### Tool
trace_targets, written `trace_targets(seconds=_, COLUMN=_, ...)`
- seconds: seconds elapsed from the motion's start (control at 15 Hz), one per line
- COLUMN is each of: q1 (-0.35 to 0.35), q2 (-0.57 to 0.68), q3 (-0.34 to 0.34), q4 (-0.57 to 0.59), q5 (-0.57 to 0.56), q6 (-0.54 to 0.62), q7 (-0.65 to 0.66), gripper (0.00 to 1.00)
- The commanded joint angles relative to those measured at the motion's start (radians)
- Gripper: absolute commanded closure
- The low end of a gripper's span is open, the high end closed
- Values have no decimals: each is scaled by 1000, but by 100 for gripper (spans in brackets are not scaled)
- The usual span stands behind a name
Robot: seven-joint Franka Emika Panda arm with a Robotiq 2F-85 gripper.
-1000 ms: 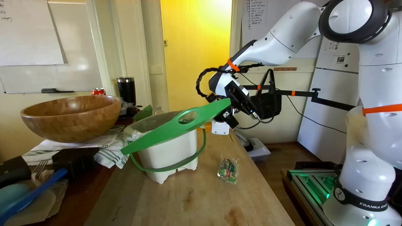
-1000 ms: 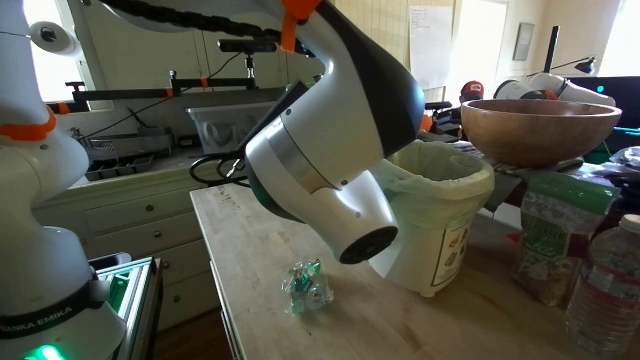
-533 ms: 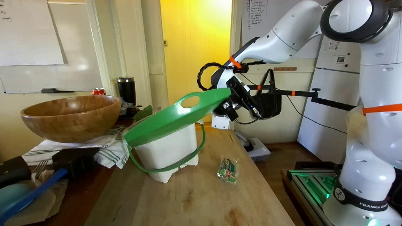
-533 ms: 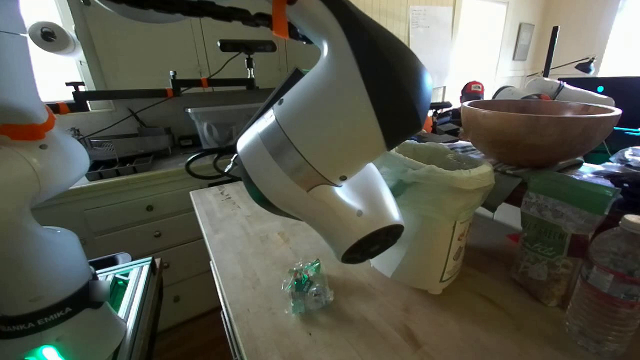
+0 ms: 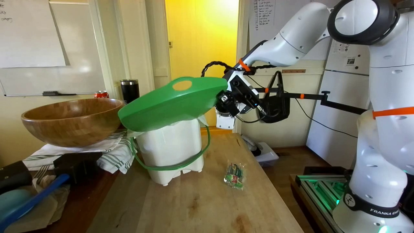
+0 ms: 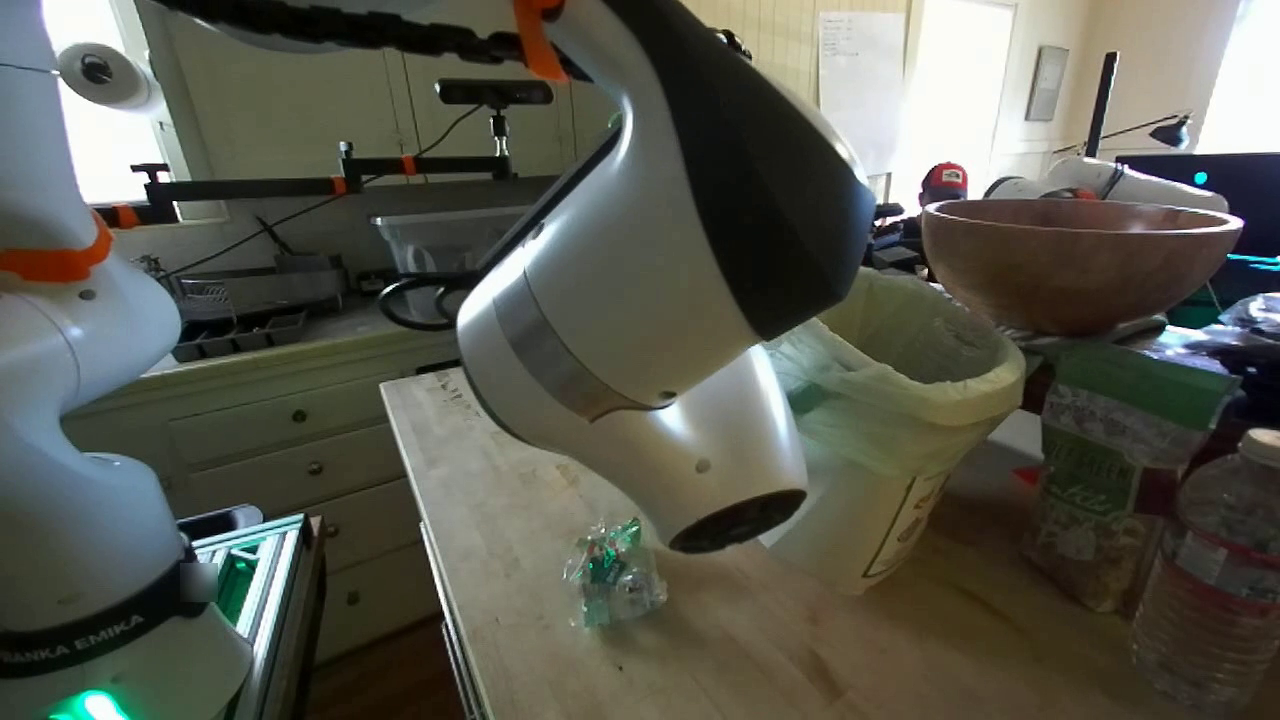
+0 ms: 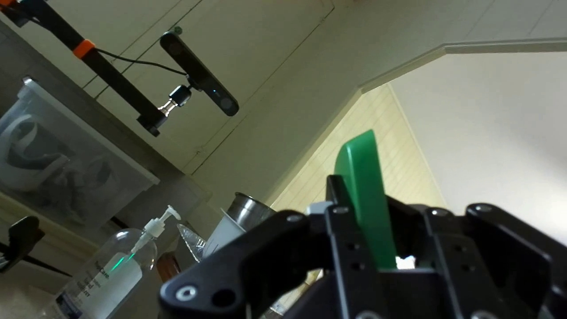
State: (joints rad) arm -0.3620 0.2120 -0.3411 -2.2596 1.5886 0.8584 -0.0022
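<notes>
Wrist view, gripper: Clamped on the thin edge of the green lid, fingers parted by no more than that thickness, a slim part that likely suits a pinch.
In an exterior view, lid: Gripped at one end, which may explain its tilt, it screens the mouth of the white bin; contact is unclear. A packet lies near the bin.
In an exterior view, liner: Folded over the bin's rim, presumably to stay put; the arm blocks the gripper.
</notes>
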Motion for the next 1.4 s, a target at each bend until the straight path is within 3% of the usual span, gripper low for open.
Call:
trace_targets(seconds=0.0, q1=0, q2=17, q3=-6, q4=1, q5=21, q6=2, q7=88, gripper=98)
trace_targets(seconds=0.27, q1=8, q2=39, q3=-6, q4=12, q5=-12, q6=15, q7=215, gripper=98)
trace_targets(seconds=0.53, q1=-11, q2=81, q3=3, q4=41, q5=-13, q6=-52, q7=330, gripper=98)
trace_targets(seconds=0.67, q1=-89, q2=53, q3=109, q4=29, q5=6, q6=-20, q7=368, gripper=98)
trace_targets(seconds=0.87, q1=-111, q2=53, q3=129, q4=43, q5=-6, q6=-20, q7=375, gripper=98)
trace_targets(seconds=1.07, q1=-91, q2=49, q3=82, q4=50, q5=10, q6=-20, q7=369, gripper=98)
trace_targets(seconds=1.33, q1=-106, q2=66, q3=66, q4=48, q5=38, q6=-20, q7=423, gripper=98)
